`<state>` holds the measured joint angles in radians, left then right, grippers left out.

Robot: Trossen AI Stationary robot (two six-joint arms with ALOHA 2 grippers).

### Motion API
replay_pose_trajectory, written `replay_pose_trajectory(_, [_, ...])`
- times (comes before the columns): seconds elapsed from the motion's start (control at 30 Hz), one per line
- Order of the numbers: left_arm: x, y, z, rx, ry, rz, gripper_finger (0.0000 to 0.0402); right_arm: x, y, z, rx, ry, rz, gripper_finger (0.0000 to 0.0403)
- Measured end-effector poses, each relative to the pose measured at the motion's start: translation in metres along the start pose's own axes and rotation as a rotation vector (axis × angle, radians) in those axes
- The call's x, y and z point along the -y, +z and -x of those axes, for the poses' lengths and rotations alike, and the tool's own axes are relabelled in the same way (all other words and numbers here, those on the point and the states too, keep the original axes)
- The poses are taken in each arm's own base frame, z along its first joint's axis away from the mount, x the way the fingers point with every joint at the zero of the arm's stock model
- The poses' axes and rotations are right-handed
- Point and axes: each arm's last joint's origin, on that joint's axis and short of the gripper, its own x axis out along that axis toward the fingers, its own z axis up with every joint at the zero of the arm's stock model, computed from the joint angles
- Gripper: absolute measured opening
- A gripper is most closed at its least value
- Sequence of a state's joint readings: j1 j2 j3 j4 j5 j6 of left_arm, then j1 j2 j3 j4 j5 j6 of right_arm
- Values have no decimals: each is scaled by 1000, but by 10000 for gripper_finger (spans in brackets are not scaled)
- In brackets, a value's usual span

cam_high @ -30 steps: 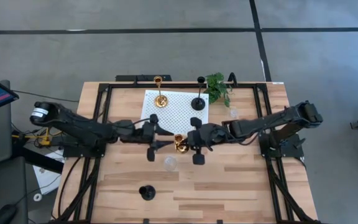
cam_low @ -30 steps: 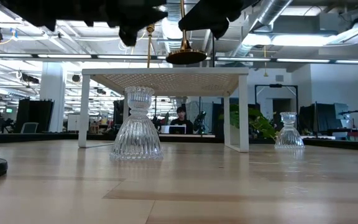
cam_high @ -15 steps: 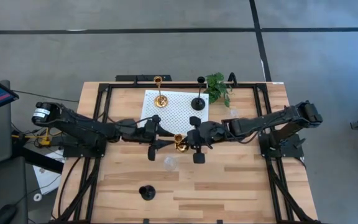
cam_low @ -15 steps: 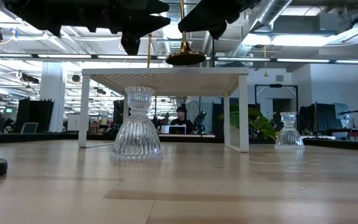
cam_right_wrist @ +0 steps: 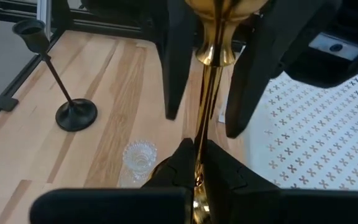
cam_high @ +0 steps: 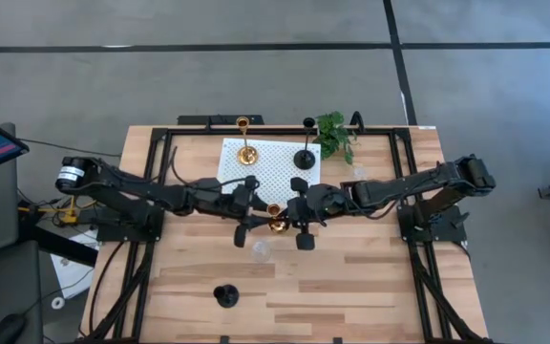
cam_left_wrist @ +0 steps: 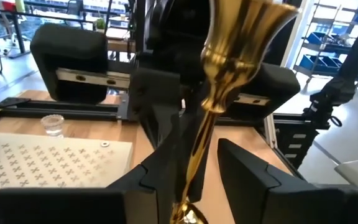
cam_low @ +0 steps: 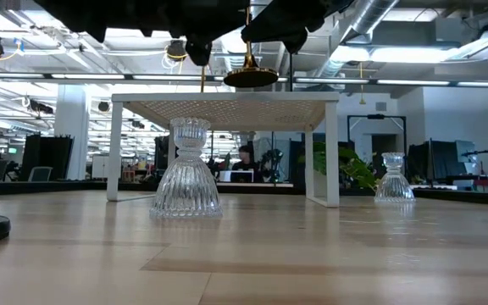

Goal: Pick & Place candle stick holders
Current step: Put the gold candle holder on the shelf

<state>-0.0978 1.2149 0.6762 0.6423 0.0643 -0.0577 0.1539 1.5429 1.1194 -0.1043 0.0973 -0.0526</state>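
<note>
Gold candle stick holder (cam_high: 275, 219) held aloft just off near edge of white perforated stand (cam_high: 271, 168), stem vertical. Right gripper (cam_right_wrist: 197, 158) fingers clamp stem low. Left gripper (cam_left_wrist: 197, 177) fingers spread, straddling stem, no contact confirmed. Both arms equally near; handover judged pending.

White perforated stand (cam_high: 268, 164) on wooden table (cam_high: 370, 277), small green leafy plant (cam_high: 333, 135) beside the stand's far right corner

My right gripper (cam_high: 285, 223) pinches a tall gold holder (cam_high: 275, 221) aloft at the stand's front edge; another gold one (cam_high: 245, 153) and a black one (cam_high: 305, 158) stand on it.
</note>
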Motion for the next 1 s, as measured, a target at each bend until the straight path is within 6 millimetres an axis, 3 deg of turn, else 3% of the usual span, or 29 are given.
replay_pose_trajectory(0.83, [0,7,-4,31,13,-3,105,0,0,0,0,1,1,8])
replay_pose_trajectory(1.0, [0,7,-4,30,13,-3,88,0,0,0,0,1,0,8])
